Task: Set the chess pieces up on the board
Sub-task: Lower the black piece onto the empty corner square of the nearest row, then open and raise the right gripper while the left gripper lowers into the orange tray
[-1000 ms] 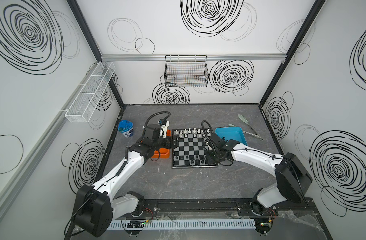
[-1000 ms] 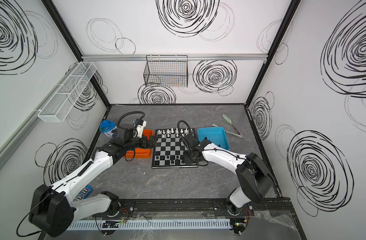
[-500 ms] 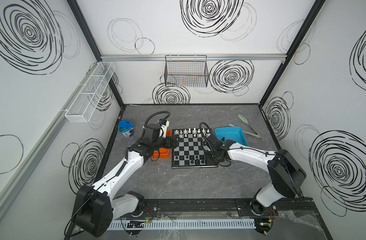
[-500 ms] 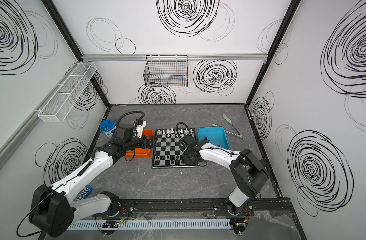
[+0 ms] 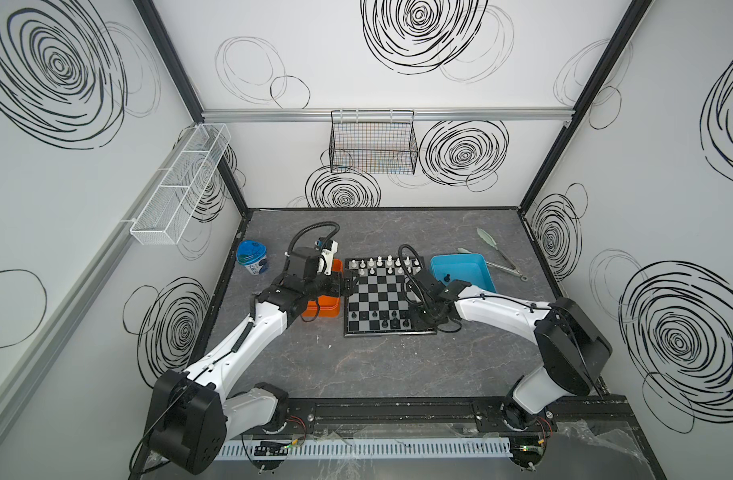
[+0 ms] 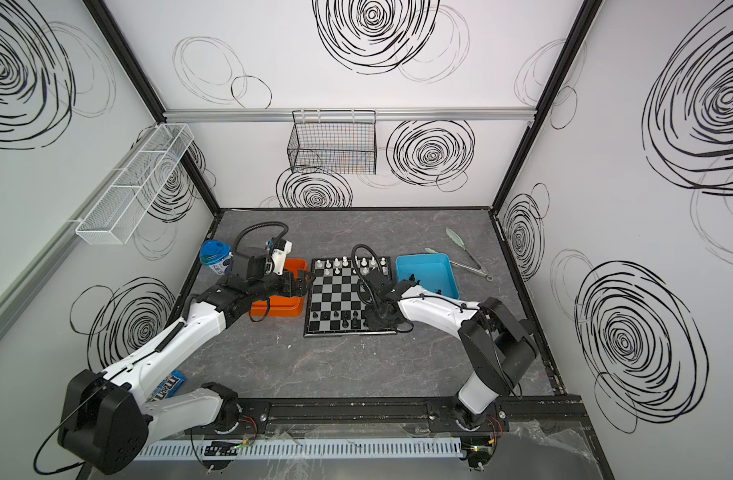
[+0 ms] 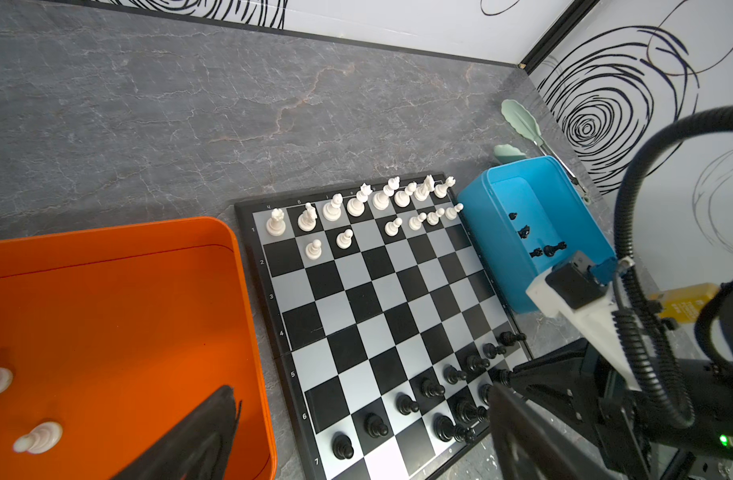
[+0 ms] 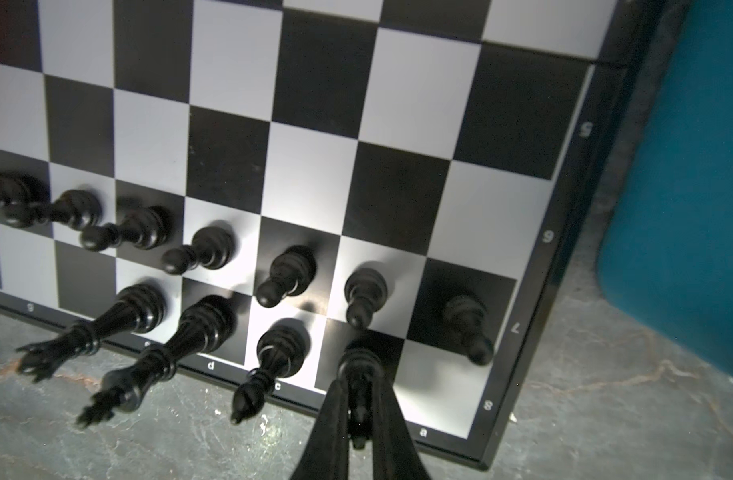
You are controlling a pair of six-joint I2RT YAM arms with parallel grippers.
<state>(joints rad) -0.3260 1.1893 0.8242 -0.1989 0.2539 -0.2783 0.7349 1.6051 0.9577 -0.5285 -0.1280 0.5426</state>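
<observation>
Right gripper: pinching black piece on board, row 8, between printed a and c.
Left gripper: spread, at board's 9 o'clock edge.
Edge print: 5 to 8.

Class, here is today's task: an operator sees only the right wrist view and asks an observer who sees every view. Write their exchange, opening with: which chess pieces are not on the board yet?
Observer: Several black pieces are in the blue tray beside the board.
Operator: And white?
Observer: Two white pieces are in the orange tray.
Operator: Where do they belong?
Observer: Probably among the white pawns: that row has six, with two squares empty.
</observation>
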